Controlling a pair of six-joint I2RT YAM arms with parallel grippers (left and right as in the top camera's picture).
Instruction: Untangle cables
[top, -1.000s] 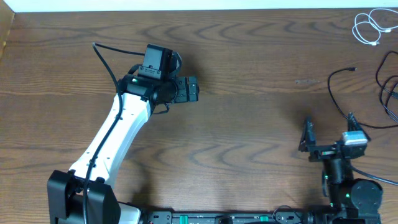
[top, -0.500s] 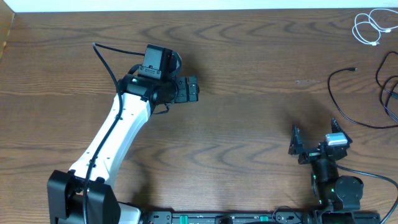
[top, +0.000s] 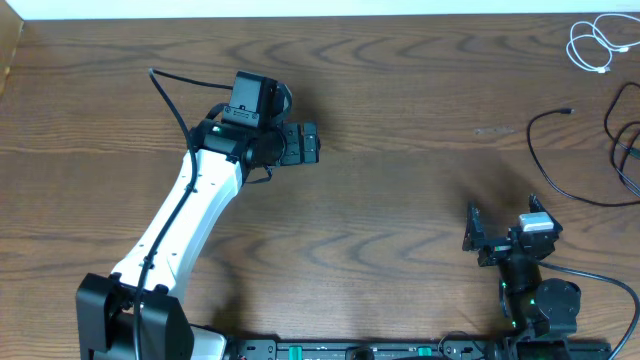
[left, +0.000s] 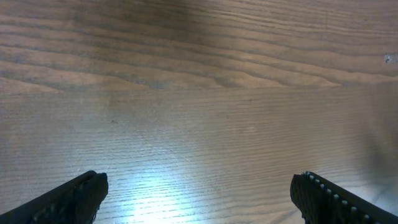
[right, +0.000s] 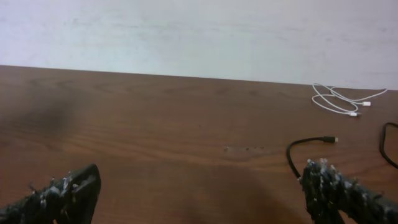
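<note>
The white cable (top: 590, 45) lies coiled in small loops at the table's far right corner; it also shows in the right wrist view (right: 339, 99). The black cable (top: 560, 150) curves along the right edge, apart from the white one, and its plug end (right: 333, 139) points right. My right gripper (top: 502, 214) is open and empty near the front right of the table, short of the black cable; its fingers frame bare wood (right: 202, 199). My left gripper (top: 312, 143) is open and empty over the table's middle left, and sees only wood (left: 199, 199).
The wooden table (top: 400, 200) ends at a pale wall along the far edge (right: 199, 31). More black cable loops (top: 625, 140) run off the right edge of the overhead view. The left arm's own thick wire (top: 170, 100) arcs beside its white link.
My right arm has pulled back towards the front edge and a little left, away from the black cable. The left arm and both cables have not moved.
</note>
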